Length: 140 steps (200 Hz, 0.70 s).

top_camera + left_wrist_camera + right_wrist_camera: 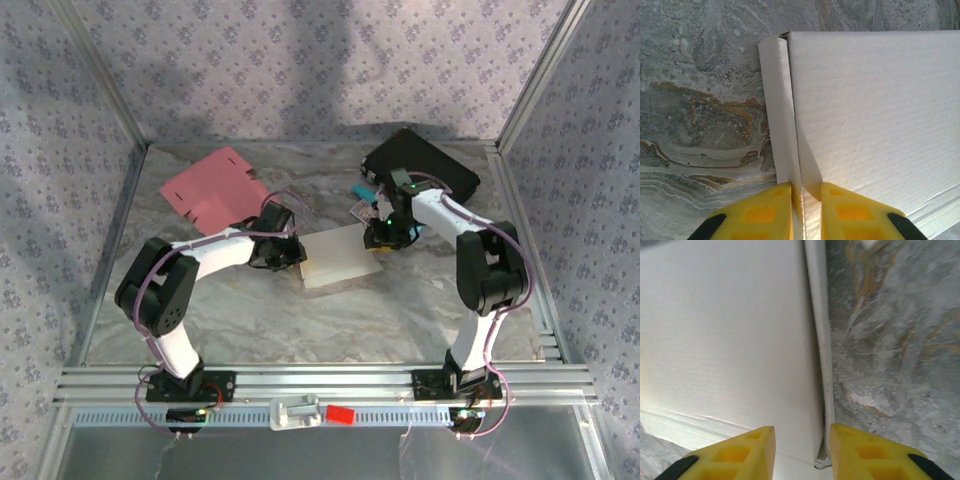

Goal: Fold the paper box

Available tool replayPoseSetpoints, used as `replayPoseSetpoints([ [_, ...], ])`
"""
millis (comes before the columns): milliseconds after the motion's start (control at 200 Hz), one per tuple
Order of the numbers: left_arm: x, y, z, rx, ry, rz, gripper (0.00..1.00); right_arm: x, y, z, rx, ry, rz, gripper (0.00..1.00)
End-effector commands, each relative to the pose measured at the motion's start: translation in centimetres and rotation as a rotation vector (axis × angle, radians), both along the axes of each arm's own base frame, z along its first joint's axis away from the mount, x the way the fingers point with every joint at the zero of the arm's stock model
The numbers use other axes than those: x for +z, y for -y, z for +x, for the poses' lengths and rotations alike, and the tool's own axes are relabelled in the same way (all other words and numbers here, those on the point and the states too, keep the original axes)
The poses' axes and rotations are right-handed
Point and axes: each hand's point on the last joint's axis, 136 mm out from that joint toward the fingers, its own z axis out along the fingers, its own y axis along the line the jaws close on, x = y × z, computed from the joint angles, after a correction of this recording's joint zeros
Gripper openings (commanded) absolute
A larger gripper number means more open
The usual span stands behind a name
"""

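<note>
Left tool [806,200] stands narrow, pinching the folded side wall [779,110] of the white paper box [340,258], which lies on the desk [400,320] between both arms. Right tool [802,445] straddles the opposite wall [821,340] with its jaws parted, not gripping. Left loose, that wall may spring outward, or a tug from the left could drag the box askew and crease it.

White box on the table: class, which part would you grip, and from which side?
I'd grip the narrow side flap of the white box, coming in from the box's end and straddling it. The flap is a thin raised edge, while the top panel lies flat and broad.
</note>
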Motion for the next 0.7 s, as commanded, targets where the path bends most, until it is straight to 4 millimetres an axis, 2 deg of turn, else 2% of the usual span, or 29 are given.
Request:
replayPoseSetpoints([
  [0, -0.6, -0.8, -0.8, -0.013, 0.0, 0.036, 0.16, 1.6, 0.7, 0.6, -0.008, 0.055, 0.058, 0.41],
  [110, -0.8, -0.9, -1.2, -0.013, 0.001, 0.016, 0.16, 0.9, -0.2, 0.8, 0.038, 0.057, 0.106, 0.54],
  [195, -1.1, -0.9, -1.4, -0.016, -0.007, 0.01, 0.15, -0.4, -0.4, 1.0, 0.045, 0.027, 0.101, 0.55],
  [265, -1.1, -1.0, -1.4, -0.014, -0.007, 0.01, 0.15, -1.5, -0.5, 1.0, 0.046, 0.012, 0.087, 0.53],
  [420, -1.2, -1.1, -1.4, -0.014, -0.006, 0.009, 0.15, -2.9, -2.1, 0.9, 0.091, 0.007, 0.108, 0.48],
  [555, -1.3, -1.2, -1.6, -0.014, -0.01, 0.01, 0.15, -3.0, -2.9, 0.8, 0.095, -0.001, 0.123, 0.41],
  [695, -1.5, -1.8, -1.9, -0.01, -0.012, 0.015, 0.15, -2.3, -3.6, 0.1, 0.102, -0.005, 0.13, 0.28],
])
